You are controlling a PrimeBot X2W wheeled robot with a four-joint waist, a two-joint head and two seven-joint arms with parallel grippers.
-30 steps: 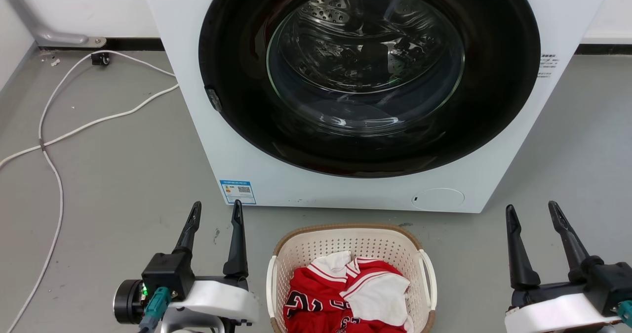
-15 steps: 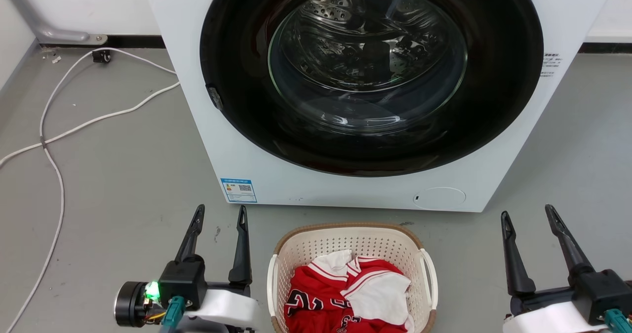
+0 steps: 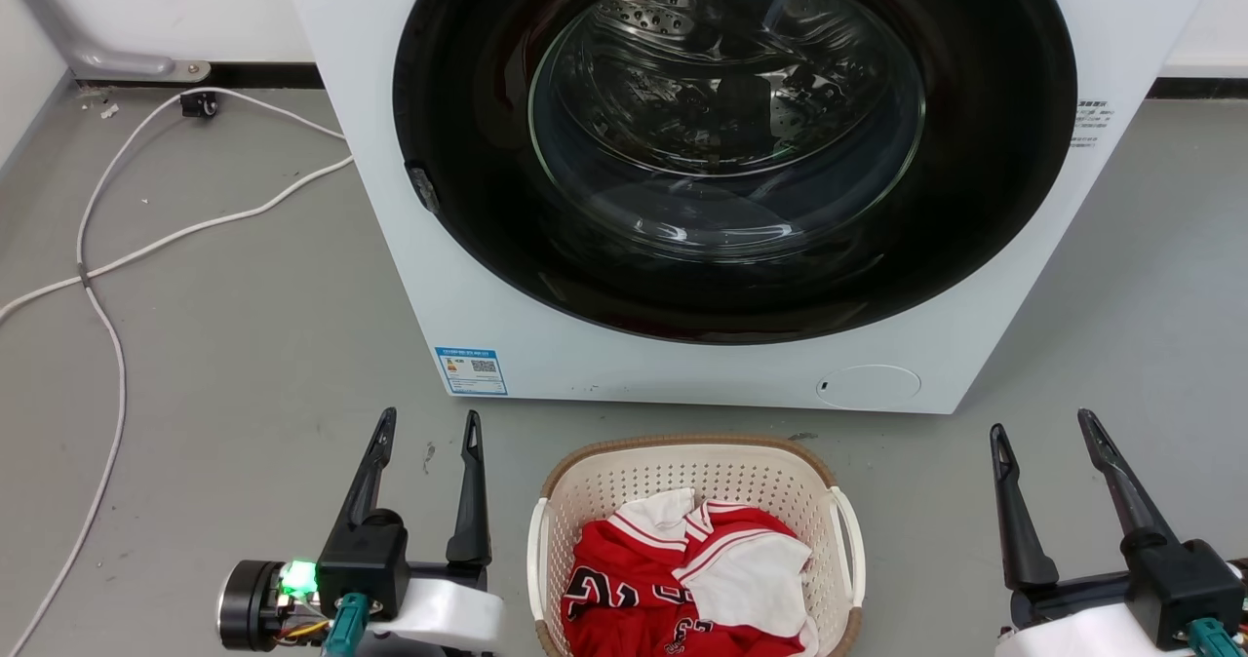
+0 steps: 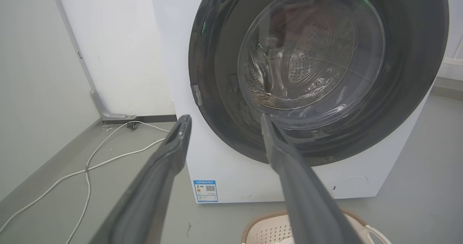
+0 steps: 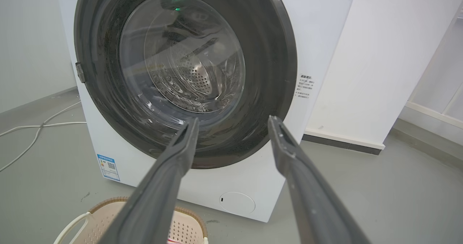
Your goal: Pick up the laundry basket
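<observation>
I have the laundry basket [image 3: 634,486] at the bottom centre of the head view. It stands on the grey floor [image 3: 244,365] just in front of the washer [image 3: 458,277], with a narrow strip of floor between its far rim and the machine's white front. A crumpled red and white jersey [image 3: 634,594] lies inside it. The basket's white left handle [image 3: 534,560] and right handle [image 3: 851,550] sit on its two sides. My left gripper [image 3: 430,415] hangs just beside the left side of the basket, fingers spread and holding nothing. My right gripper [image 3: 1040,423] is well off to the basket's right, also spread with nothing between its fingers. Both point toward the washer and neither touches the basket. The washer's round dark-framed glass door [image 3: 726,101] looms right behind the basket, and a blue label [image 3: 471,371] sits at the washer's lower left corner. A white cable [image 3: 107,345] trails over the floor on the left, well apart from the basket.
</observation>
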